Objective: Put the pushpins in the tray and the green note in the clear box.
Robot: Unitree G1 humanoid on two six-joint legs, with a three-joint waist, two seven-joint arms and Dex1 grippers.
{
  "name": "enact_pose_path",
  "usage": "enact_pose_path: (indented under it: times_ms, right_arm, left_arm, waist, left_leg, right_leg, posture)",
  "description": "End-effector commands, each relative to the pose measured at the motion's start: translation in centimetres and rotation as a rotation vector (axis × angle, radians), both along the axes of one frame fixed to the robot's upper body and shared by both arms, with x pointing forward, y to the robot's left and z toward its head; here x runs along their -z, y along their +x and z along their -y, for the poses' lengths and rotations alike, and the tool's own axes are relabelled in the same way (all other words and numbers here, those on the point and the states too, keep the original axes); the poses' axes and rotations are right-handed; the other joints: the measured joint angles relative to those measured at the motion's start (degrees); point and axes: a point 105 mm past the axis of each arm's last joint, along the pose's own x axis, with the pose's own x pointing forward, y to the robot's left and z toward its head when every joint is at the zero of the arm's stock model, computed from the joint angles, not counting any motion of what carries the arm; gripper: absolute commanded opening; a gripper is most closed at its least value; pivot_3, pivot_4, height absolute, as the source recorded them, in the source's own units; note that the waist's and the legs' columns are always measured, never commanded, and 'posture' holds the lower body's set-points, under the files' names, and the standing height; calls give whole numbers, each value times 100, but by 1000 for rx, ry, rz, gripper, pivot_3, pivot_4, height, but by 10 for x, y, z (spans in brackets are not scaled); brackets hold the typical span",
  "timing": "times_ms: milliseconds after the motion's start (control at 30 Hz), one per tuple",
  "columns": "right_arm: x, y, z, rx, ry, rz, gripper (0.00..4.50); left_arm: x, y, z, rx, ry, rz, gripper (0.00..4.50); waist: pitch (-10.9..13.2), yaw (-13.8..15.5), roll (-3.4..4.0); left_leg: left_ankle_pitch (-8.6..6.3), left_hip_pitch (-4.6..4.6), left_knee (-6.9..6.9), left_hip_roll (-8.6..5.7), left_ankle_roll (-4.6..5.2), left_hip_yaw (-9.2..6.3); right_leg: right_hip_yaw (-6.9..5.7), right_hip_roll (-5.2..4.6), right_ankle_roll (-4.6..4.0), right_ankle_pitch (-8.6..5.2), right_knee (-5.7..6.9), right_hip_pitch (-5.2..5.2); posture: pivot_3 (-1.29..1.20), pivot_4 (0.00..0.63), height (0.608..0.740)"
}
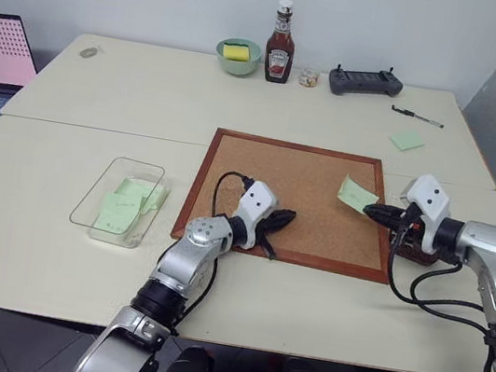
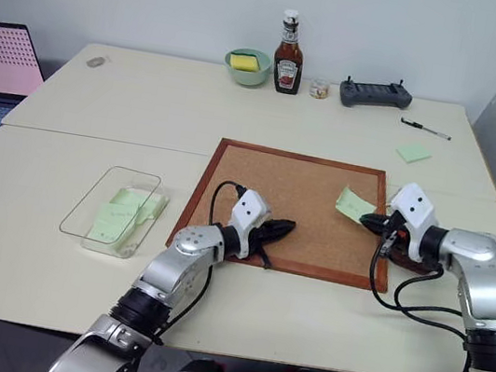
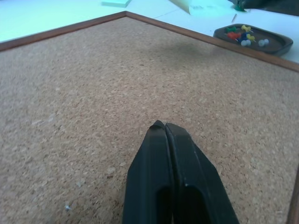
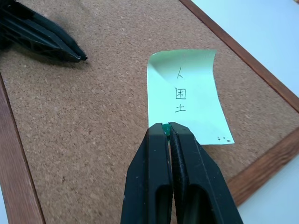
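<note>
At the right of the frame the right gripper point(image 4: 167, 127) has its jaws pressed together on a green pushpin at the near edge of the green note point(image 4: 186, 93), which hangs over the right side of the cork board point(image 1: 278, 177) on the tabletop point(image 1: 149, 95). The left gripper point(image 1: 286, 218), low in the centre over the board, has its jaws pressed together on nothing. The tray point(image 3: 275, 43) with several pushpins point(image 3: 243, 36) lies just off the board's right edge, and the clear box point(image 1: 127, 172) with green slips sits at centre left.

Bright even light, soft shadows
</note>
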Motion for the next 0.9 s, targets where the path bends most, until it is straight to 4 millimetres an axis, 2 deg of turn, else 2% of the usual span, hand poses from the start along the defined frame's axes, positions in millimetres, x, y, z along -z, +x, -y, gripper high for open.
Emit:
enact_pose_path:
  times_ms: [33,133,267,300,433,600,733,900]
  right_arm:
    - [-18,3,-9,-22,16,77,0]
    - [-17,4,-11,-22,23,79,0]
    - [-16,6,-14,-23,26,90,0]
    - [-16,6,-15,-24,26,93,0]
    - [-19,6,-21,-38,34,114,0]
    - [-22,2,-28,-56,42,129,0]
    - [-25,-3,-34,-78,40,138,0]
    - [-30,-8,-43,-102,46,153,0]
  left_arm:
    - [-26,-3,-6,-17,-82,5,1122]
    - [-34,-10,-9,-14,-110,-17,1811]
    - [-33,-18,-10,-1,-94,-34,2460]
    - [-33,-19,-10,-1,-93,-37,2752]
    - [-37,-15,-2,-21,-130,-51,3480]
    - [-55,-8,16,-7,-244,-87,4405]
    - [-66,-1,28,1,-312,-126,4405]
    - [-66,14,38,-25,-364,-205,4405]
  waist:
    - [2,-8,-1]
    - [3,0,-2]
    - [4,4,-3]
    - [4,5,-3]
    - [5,5,-4]
    - [7,15,-9]
    - [8,5,-10]
    - [9,2,-12]
  left_leg:
    - [0,-6,-1,0,0,0]
    - [0,-16,-4,0,0,-2]
    - [0,-27,-3,-2,-1,-5]
    - [0,-28,-3,-2,-1,-5]
    - [0,-28,-3,-1,-1,-7]
    - [0,-35,0,-3,-1,-9]
    - [0,-36,0,-3,-1,-10]
    - [1,-36,0,-3,-1,-9]
  right_leg:
    - [1,0,0,0,1,-7]
    - [0,0,-1,0,-1,-14]
    - [-4,-1,-2,1,-9,-16]
    - [-4,-1,-2,1,-9,-15]
    - [-7,-1,-2,1,-9,-16]
    - [-9,-2,-2,1,-10,-18]
    - [-11,-1,-2,1,-13,-18]
    - [-11,-1,-1,1,-13,-19]
  posture:
    - [0,150,740]
    - [0,150,740]
    - [0,150,740]
    - [0,150,740]
    - [0,150,740]
    - [0,150,740]
    - [0,150,740]
    - [0,150,740]
